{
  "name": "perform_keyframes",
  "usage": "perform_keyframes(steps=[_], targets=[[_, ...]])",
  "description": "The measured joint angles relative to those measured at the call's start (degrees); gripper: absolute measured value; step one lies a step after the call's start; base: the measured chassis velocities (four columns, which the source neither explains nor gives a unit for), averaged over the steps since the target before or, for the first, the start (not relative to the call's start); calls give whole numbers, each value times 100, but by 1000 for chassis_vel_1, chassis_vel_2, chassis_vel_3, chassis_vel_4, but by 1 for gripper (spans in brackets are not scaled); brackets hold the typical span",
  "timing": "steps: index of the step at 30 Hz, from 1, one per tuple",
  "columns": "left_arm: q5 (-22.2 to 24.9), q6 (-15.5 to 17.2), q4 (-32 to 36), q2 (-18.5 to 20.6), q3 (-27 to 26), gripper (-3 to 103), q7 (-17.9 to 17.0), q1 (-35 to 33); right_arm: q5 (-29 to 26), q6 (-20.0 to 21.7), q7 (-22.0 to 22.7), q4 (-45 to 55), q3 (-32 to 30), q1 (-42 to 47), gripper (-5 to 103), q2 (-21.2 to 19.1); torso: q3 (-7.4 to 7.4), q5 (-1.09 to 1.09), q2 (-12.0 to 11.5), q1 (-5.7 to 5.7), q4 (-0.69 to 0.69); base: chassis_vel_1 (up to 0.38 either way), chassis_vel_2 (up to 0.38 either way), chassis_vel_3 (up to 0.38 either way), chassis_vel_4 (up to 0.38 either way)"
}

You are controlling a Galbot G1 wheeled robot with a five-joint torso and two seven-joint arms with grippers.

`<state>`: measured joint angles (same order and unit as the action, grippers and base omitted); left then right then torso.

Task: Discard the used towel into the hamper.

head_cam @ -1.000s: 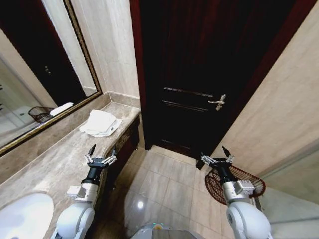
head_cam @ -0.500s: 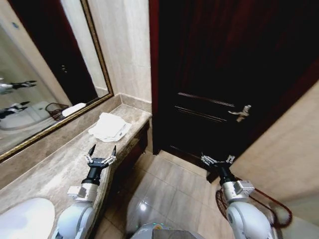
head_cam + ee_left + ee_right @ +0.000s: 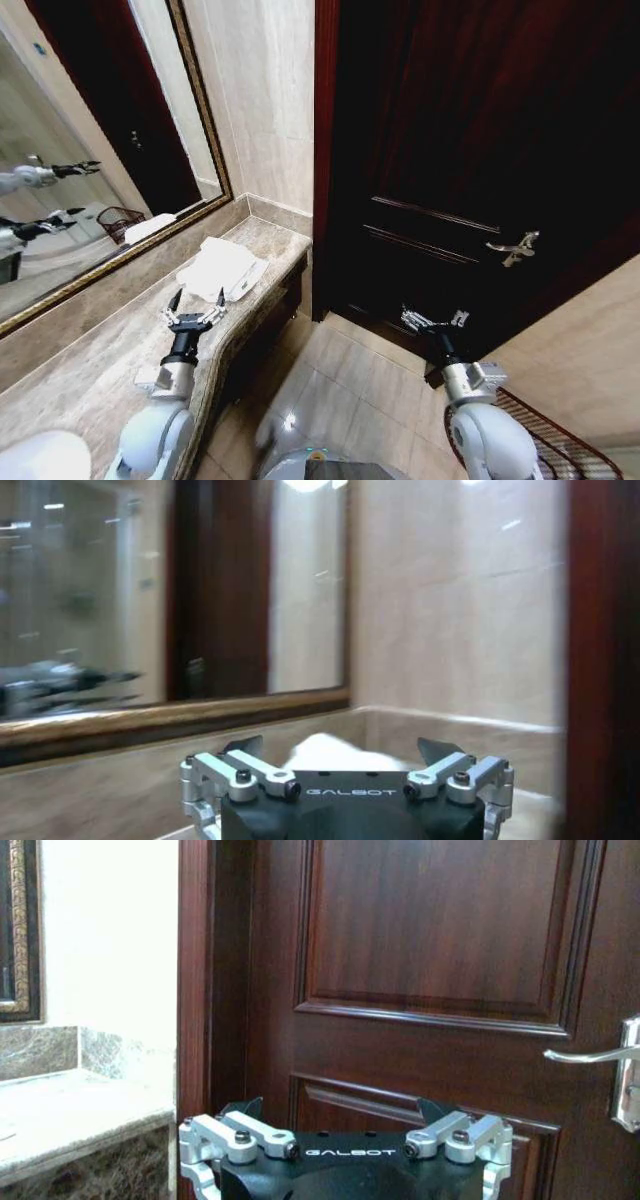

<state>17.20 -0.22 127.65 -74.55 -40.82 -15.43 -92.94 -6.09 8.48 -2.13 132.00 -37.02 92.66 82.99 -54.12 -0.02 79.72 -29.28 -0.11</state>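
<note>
With our left hand [image 3: 194, 303] spread short of the towel [image 3: 223, 268] on the bench [image 3: 90, 350], our spread right hand [image 3: 432, 319] risks striking the door [image 3: 480, 150].

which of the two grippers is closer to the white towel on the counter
The left gripper, open above the marble counter, just short of the towel. The right gripper hangs over the floor by the door.

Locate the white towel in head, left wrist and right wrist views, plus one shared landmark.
Head view: white towel lies on the marble counter near its far end, ahead of the open left gripper.
Left wrist view: white towel peeks up between that gripper's fingers.
Right wrist view: not in it.
Shared landmark: the marble counter.
</note>
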Motion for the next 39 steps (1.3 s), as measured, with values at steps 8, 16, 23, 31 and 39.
perform_keyframes(steps=[8,16,23,31,39], targets=[[790,1614,-113,623,-131,100,-543,899,9,33,32,-144,90,-168,100,-122,1,1,1,2,-1,19,-3,-12,3],[2275,3368,-467,1134,400,100,-1617,2080,7,70,26,-275,138,-281,100,-236,0,1,0,0,0,0,0,0,0],[2501,3687,-1084,1455,974,100,-1954,3064,-1,35,31,-330,101,-233,100,-297,0,1,0,-1,0,0,0,0,0],[2600,3751,-1563,1736,1193,100,-1942,3699,-6,-104,41,-543,36,-170,100,-264,0,2,0,-1,0,0,0,0,0],[2644,3728,-1982,1743,1238,100,-1754,3732,1,-52,25,-639,117,-457,100,-231,0,2,0,-1,2,0,0,0,0]])
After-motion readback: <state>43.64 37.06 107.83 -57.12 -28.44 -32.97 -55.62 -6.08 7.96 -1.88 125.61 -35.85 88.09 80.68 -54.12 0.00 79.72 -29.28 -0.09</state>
